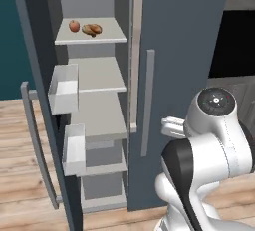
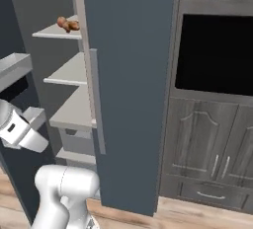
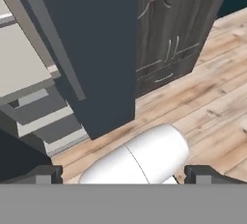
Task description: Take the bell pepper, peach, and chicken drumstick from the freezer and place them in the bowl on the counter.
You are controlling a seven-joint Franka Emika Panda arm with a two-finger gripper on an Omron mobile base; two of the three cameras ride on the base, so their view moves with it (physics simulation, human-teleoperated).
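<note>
A rendered home kitchen. Tall grey freezer (image 1: 99,100) standing open, food on its top shelf, white bins on the door. Dark wood-grain cupboards (image 2: 207,144) with silver handles, black oven recess (image 2: 217,55), pale plank floor (image 3: 202,102).

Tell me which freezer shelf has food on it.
The top shelf: the peach and the drumstick sit there. The shelves below are bare.

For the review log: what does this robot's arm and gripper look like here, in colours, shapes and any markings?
The arm is glossy white with rounded, tube-like links and dark grey to black bands at the joints. One joint ends in a round dark cap with small markings, too small to read. In the right base view the links look the same smooth white. The gripper has two small dark, blocky fingertips. No loose cables show.
</note>
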